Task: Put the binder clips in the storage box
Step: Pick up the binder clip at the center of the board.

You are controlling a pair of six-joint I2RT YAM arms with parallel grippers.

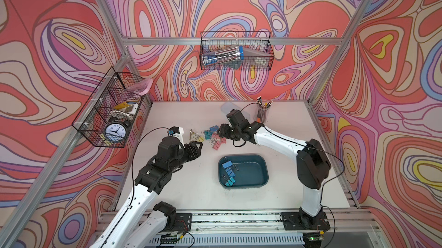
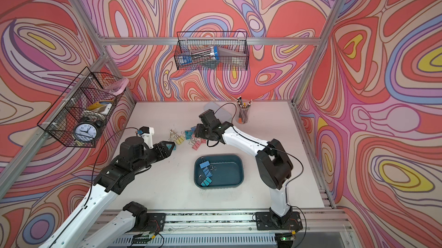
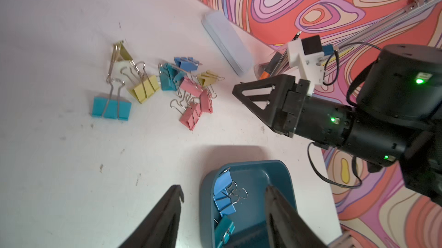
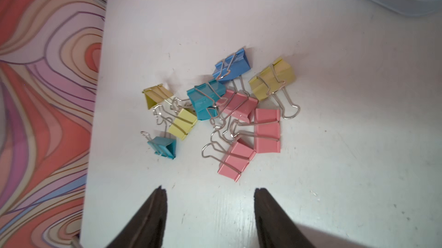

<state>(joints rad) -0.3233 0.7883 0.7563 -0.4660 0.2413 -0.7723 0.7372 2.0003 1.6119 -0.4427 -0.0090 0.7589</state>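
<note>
Nine of your binder clips [image 4: 215,110] lie loose in a tangled heap on the white table [image 1: 181,187], toward the far side: three pink, three yellow, two teal and one blue, with their wire handles crossing. The storage box [image 1: 251,170] sits flat on the table nearer the arm bases, just beside the heap but not touching it. It holds a few more clips [image 1: 228,172], blue ones and a teal one, bunched along the end closer to your left arm, while the other end of its floor is bare. Your left gripper [image 3: 224,190] hangs above the table to the left of the box, its jaws spread apart with nothing between them. In both top views its tip sits close to the end of the heap on the left arm's side. Your right gripper [image 4: 211,190] hovers over the table at the opposite edge of the heap, pointing toward the clips, jaws likewise parted and holding nothing. The nearest pink clip lies just ahead of its fingertips. Behind the right arm a pale translucent case [image 3: 227,43] lies flat near the back wall, with a clear cup of pencils [image 1: 263,112] beside it. A wire basket holding an alarm clock [image 1: 114,132] hangs on the frame to the left.
</note>
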